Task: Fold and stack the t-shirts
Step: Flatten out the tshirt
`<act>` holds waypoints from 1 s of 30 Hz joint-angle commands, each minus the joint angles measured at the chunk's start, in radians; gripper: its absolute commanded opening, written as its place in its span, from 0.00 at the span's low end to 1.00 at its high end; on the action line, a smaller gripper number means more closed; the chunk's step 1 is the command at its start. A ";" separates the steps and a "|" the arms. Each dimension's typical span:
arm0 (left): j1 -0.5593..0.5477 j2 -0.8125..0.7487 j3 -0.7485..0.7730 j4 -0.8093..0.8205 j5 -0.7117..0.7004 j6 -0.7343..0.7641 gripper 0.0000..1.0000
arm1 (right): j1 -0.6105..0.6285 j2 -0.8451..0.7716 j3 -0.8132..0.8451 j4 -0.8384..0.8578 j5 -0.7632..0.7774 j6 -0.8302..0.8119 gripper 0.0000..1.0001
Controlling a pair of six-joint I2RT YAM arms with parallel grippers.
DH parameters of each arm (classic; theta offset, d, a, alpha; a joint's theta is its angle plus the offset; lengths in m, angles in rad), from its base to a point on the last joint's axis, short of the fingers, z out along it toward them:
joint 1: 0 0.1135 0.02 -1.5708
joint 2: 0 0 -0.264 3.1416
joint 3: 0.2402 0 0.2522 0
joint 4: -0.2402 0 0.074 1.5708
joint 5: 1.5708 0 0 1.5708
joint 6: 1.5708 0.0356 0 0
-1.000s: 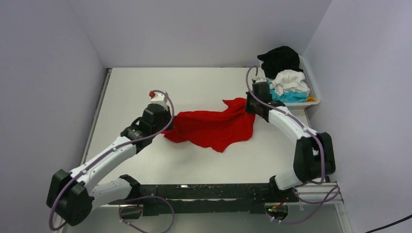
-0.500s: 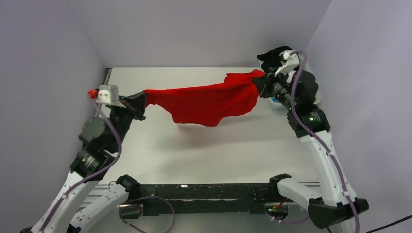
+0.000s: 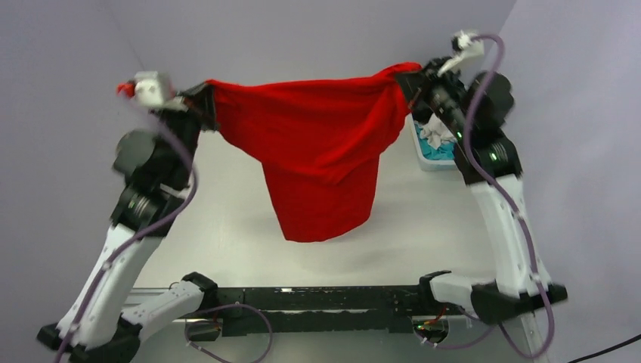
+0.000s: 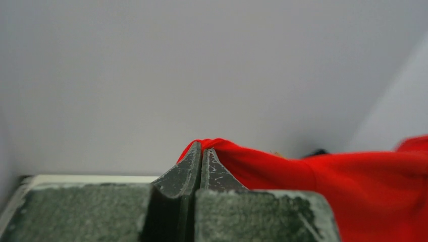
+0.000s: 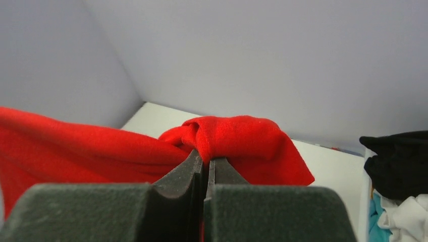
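The left gripper (image 4: 202, 157) and right gripper (image 5: 204, 164) each pinch a top corner of the red shirt (image 3: 317, 151), hanging it unfolded above the table (image 3: 219, 219), with the other shirts (image 5: 398, 161) waiting in the far-right-corner basket (image 3: 427, 164).

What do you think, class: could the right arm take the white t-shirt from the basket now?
Probably not: its jaws are shut on the red t-shirt, which is held stretched aloft. The white t-shirt lies close by, in the basket.
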 commanded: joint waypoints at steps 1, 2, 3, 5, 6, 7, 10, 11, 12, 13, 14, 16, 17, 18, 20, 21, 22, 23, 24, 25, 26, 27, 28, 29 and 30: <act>0.214 0.242 0.169 -0.057 0.016 -0.066 0.00 | -0.027 0.236 0.146 0.041 0.095 -0.013 0.00; 0.269 0.289 0.225 -0.079 0.056 -0.090 0.00 | -0.034 0.283 0.191 0.043 0.077 -0.009 0.00; 0.305 0.325 0.297 -0.103 0.075 -0.096 0.00 | -0.044 0.326 0.242 0.040 0.062 -0.002 0.00; 0.346 0.379 0.386 -0.138 0.087 -0.070 0.00 | -0.064 0.399 0.340 0.013 0.026 0.020 0.00; 0.351 0.389 0.415 -0.152 0.076 -0.050 0.00 | -0.070 0.427 0.377 -0.003 0.005 0.033 0.00; 0.353 0.389 0.426 -0.153 0.065 -0.026 0.00 | -0.077 0.442 0.378 -0.014 -0.020 0.039 0.00; 0.355 0.343 0.389 -0.174 0.061 0.020 0.00 | -0.096 0.429 0.273 -0.009 -0.089 0.053 0.00; 0.355 0.325 0.364 -0.195 0.071 0.019 0.00 | -0.104 0.420 0.229 -0.013 -0.101 0.064 0.01; 0.355 0.311 0.341 -0.227 0.077 0.004 0.00 | -0.121 0.416 0.200 -0.033 -0.127 0.069 0.01; 0.355 0.299 0.320 -0.279 0.087 -0.013 0.00 | -0.138 0.415 0.172 -0.078 -0.154 0.079 0.01; 0.355 0.290 0.296 -0.333 0.106 -0.032 0.00 | -0.158 0.411 0.138 -0.108 -0.189 0.090 0.01; 0.356 0.265 0.221 -0.433 0.150 -0.111 0.00 | -0.202 0.410 0.056 -0.164 -0.227 0.080 0.01; 0.354 0.251 0.164 -0.444 0.217 -0.132 0.00 | -0.218 0.423 0.033 -0.196 -0.225 0.056 0.04; 0.353 0.237 0.087 -0.427 0.286 -0.153 0.00 | -0.232 0.450 0.023 -0.241 -0.210 0.025 0.09; 0.345 0.231 -0.059 -0.380 0.369 -0.218 0.00 | -0.253 0.528 0.034 -0.327 -0.160 -0.022 0.21; 0.340 0.246 -0.125 -0.356 0.407 -0.235 0.06 | -0.255 0.567 0.038 -0.347 -0.128 -0.041 0.38; 0.335 0.270 -0.174 -0.348 0.441 -0.246 0.25 | -0.255 0.597 0.038 -0.355 -0.081 -0.056 0.55; 0.329 0.302 -0.208 -0.353 0.471 -0.245 0.61 | -0.255 0.618 0.034 -0.350 -0.037 -0.063 0.77; 0.326 0.335 -0.223 -0.373 0.510 -0.239 0.84 | -0.255 0.632 0.028 -0.339 0.005 -0.063 0.96; 0.324 0.368 -0.222 -0.397 0.508 -0.249 0.97 | -0.255 0.641 0.026 -0.330 0.032 -0.063 0.99; 0.322 0.392 -0.218 -0.407 0.501 -0.253 0.99 | -0.255 0.642 0.023 -0.322 0.048 -0.063 1.00; 0.321 0.410 -0.210 -0.403 0.485 -0.247 0.99 | -0.255 0.635 0.021 -0.317 0.060 -0.057 1.00; 0.321 0.427 -0.192 -0.405 0.457 -0.246 0.99 | -0.251 0.622 0.013 -0.303 0.065 -0.054 1.00; 0.321 0.443 -0.168 -0.410 0.432 -0.245 0.99 | -0.238 0.603 -0.002 -0.289 0.079 -0.055 1.00; 0.321 0.462 -0.139 -0.411 0.421 -0.237 0.99 | -0.216 0.580 -0.021 -0.273 0.104 -0.055 1.00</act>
